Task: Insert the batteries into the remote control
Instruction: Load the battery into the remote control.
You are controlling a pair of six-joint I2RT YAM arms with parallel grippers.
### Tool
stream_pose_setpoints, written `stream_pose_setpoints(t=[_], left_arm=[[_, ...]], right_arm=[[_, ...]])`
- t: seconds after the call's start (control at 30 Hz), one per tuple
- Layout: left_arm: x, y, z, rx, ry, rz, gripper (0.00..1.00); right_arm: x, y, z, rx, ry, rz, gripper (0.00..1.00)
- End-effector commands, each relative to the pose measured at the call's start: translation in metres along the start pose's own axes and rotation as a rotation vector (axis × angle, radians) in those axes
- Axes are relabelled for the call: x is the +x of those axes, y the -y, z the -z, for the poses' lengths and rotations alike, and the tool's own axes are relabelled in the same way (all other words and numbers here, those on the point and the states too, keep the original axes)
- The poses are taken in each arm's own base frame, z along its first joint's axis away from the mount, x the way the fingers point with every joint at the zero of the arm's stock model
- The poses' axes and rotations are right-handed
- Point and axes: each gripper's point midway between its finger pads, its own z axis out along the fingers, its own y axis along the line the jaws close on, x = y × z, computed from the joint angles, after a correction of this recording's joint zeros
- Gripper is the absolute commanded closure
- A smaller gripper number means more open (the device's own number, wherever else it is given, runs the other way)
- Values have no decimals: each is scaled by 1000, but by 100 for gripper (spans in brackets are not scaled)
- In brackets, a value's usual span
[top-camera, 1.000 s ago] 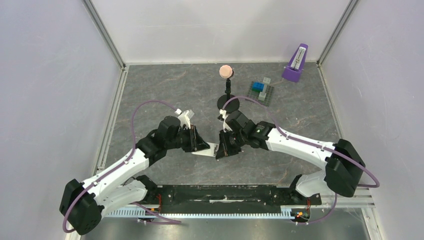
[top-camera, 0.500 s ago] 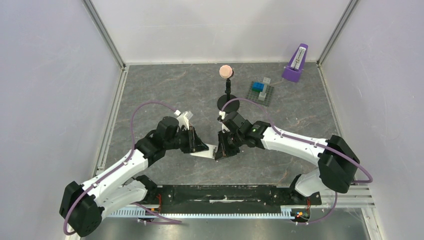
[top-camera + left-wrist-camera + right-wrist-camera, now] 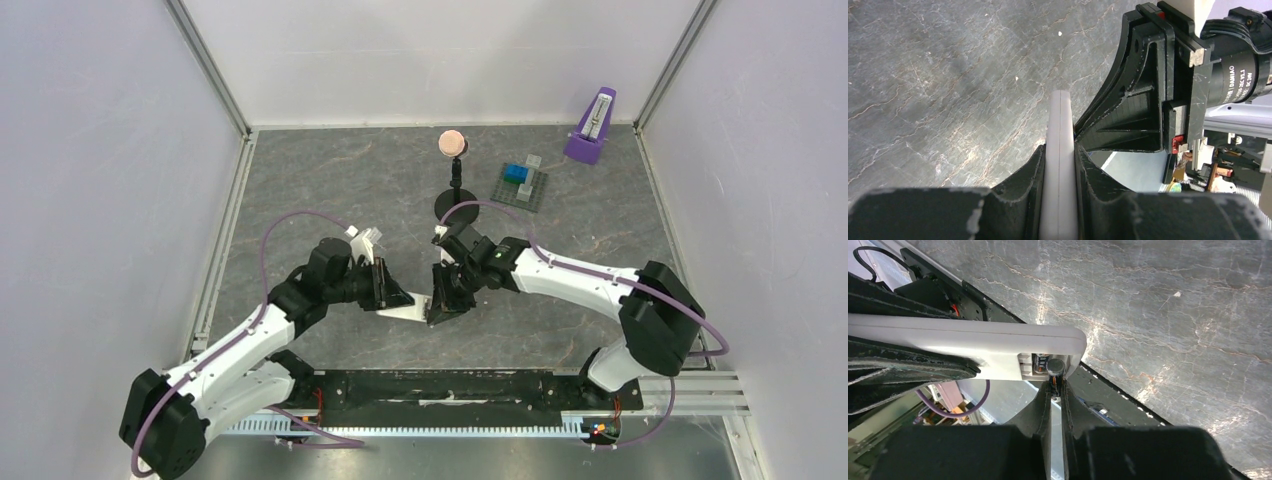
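Note:
The white remote control (image 3: 410, 308) is held above the floor between the two arms. My left gripper (image 3: 1060, 155) is shut on it edge-on; its white edge (image 3: 1060, 150) runs up between the fingers. In the right wrist view the remote (image 3: 978, 342) lies across the frame with its open battery bay at the right end. My right gripper (image 3: 1054, 390) is shut on a thin dark battery (image 3: 1054, 369) with its end at the bay. Another battery end (image 3: 1040, 362) shows inside the bay.
A black stand with a pink ball (image 3: 453, 143) is behind the grippers. A grey plate with blue blocks (image 3: 522, 186) lies at the back right, and a purple metronome (image 3: 592, 127) stands in the far right corner. Metal rails edge the floor.
Both grippers and the remote have shifted slightly toward the near edge; the right elbow has moved left. Both grips are unchanged.

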Motion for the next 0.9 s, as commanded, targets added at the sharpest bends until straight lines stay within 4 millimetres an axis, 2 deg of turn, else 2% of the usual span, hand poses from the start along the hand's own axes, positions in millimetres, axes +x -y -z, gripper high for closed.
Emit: stream_pose_setpoints(t=[0.0, 0.17, 0.43, 0.57, 0.87], left_arm=[[1, 29, 8, 154, -16, 0, 98], [0, 33, 11, 193, -19, 28, 98], [7, 30, 11, 205, -54, 48, 98], [6, 26, 11, 191, -53, 70, 98], [-1, 15, 14, 170, -34, 129, 98]], right_arm=[[-17, -14, 7, -26, 5, -59, 93], [-22, -12, 7, -20, -6, -105, 85], [-29, -18, 5, -25, -28, -128, 82], [-24, -17, 2, -21, -64, -142, 81], [-18, -9, 3, -1, -75, -155, 68]])
